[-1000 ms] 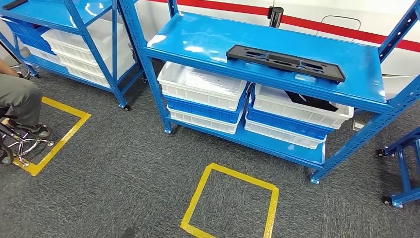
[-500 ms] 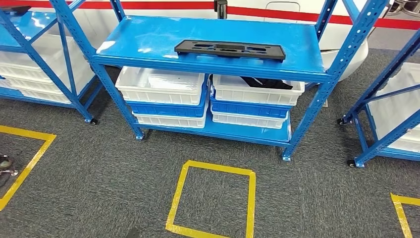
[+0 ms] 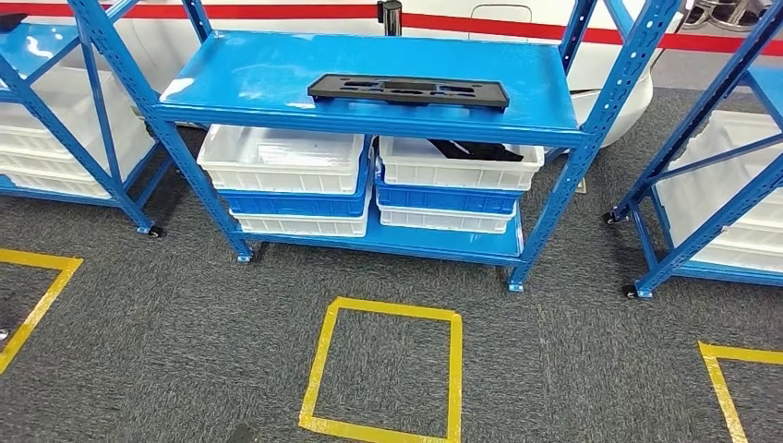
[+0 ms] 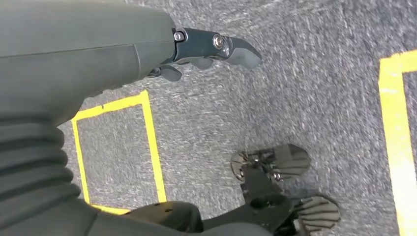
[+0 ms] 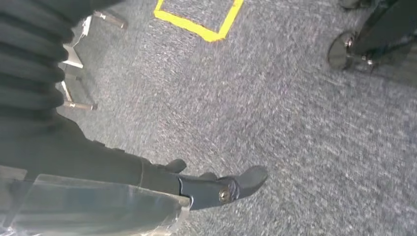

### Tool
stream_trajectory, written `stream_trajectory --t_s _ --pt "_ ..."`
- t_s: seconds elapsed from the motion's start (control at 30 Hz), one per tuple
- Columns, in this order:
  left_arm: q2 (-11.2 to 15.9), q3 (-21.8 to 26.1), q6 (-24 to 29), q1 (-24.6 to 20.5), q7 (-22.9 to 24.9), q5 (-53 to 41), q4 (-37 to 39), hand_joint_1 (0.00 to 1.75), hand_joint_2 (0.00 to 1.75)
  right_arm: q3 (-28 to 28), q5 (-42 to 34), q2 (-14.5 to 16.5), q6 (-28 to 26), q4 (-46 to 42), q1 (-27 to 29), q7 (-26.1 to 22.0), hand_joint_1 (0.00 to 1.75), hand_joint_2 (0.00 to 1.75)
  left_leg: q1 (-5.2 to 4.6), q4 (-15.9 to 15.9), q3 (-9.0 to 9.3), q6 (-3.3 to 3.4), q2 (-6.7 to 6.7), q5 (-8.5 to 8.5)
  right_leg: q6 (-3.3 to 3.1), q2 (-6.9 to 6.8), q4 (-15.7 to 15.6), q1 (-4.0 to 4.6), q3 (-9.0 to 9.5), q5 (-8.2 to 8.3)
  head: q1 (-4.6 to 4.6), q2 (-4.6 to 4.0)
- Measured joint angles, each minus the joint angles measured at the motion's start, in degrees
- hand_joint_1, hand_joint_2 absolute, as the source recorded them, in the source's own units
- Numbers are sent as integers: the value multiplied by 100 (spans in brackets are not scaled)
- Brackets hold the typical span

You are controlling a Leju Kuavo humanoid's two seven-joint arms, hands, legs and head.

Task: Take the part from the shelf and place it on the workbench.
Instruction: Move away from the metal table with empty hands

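A long black flat part (image 3: 408,90) with cut-outs lies on the top board of the blue shelf (image 3: 268,65), near its front edge, straight ahead of me in the head view. My left hand (image 4: 211,49) hangs above grey carpet, fingers apart and holding nothing. My right hand (image 5: 216,187) also hangs low over the carpet, its fingers loose and empty. Both hands are far from the part.
White and blue bins (image 3: 282,157) are stacked on the lower shelf; the right bin (image 3: 457,166) holds another black piece (image 3: 475,149). More blue racks stand left (image 3: 55,111) and right (image 3: 720,166). A yellow tape square (image 3: 323,369) marks the carpet before the shelf.
The camera has turned, so the whole scene has shifted: the shelf with the part now sits centred and square ahead. The seated person at the left has left the picture.
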Motion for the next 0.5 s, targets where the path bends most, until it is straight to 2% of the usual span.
stream_trajectory --t_s 0.07,0.1,0.13,0.17,0.2,0.23,0.27,0.3,0.33,0.4,0.47,0.5 --pt "-14 1 3 0 -5 -1 0 0 0 -15 2 -18 -3 0 0 2 0 175 9 -89 -34 -25 11 106 -47 -8 657 -21 -305 -361 9 0" --pt "-19 1 3 4 -5 -3 1 0 0 -17 3 -28 -4 0 5 4 0 175 11 -85 -73 -49 16 130 -39 -9 1021 -43 -455 -516 11 0" --pt "-25 2 2 10 -3 -7 1 0 0 -19 3 -39 -5 0 14 6 0 175 19 -81 -104 -79 19 149 -3 -10 1246 -63 -528 -596 10 0" --pt "-32 2 2 15 -1 -11 2 0 0 -19 4 -49 -5 0 23 8 0 175 33 -73 -131 -110 20 166 61 -14 1254 -86 -485 -587 9 0" --pt "-41 2 1 18 2 -16 3 0 0 -20 7 -57 -6 0 28 9 0 175 53 -51 -157 -142 21 176 146 -23 1018 -114 -315 -497 10 0" --pt "-49 2 0 17 5 -22 3 0 0 -20 9 -63 -7 0 26 9 0 175 72 -2 -188 -183 22 170 233 -43 603 -151 -54 -376 10 0" --pt "-50 2 -1 15 8 -25 2 0 0 -20 12 -58 -7 0 17 9 0 175 77 67 -229 -237 25 146 284 -54 234 -164 165 -287 20 0" --pt "-50 2 -1 11 11 -27 1 0 0 -20 15 -55 -7 -1 7 9 0 175 74 147 -272 -290 28 110 276 -56 -35 -168 324 -229 19 0" --pt "-47 3 -1 8 15 -28 -1 0 0 -20 18 -52 -6 -1 1 9 0 175 67 218 -310 -339 30 79 227 -52 -155 -162 389 -217 16 0" --pt "-46 4 -2 7 24 -31 -2 0 0 -21 21 -50 -5 -1 0 10 0 175 76 285 -350 -386 31 60 84 -27 -123 -143 375 -213 3 0" --pt "-45 5 -2 9 31 -34 -1 0 0 -22 23 -46 -5 0 5 11 0 175 120 392 -397 -415 19 -14 11 -20 -110 -150 360 -186 3 0" --pt "-45 7 -2 9 32 -35 0 0 0 -22 26 -46 -5 0 6 11 0 175 140 562 -468 -439 13 -141 -17 -16 -112 -155 349 -170 2 0"
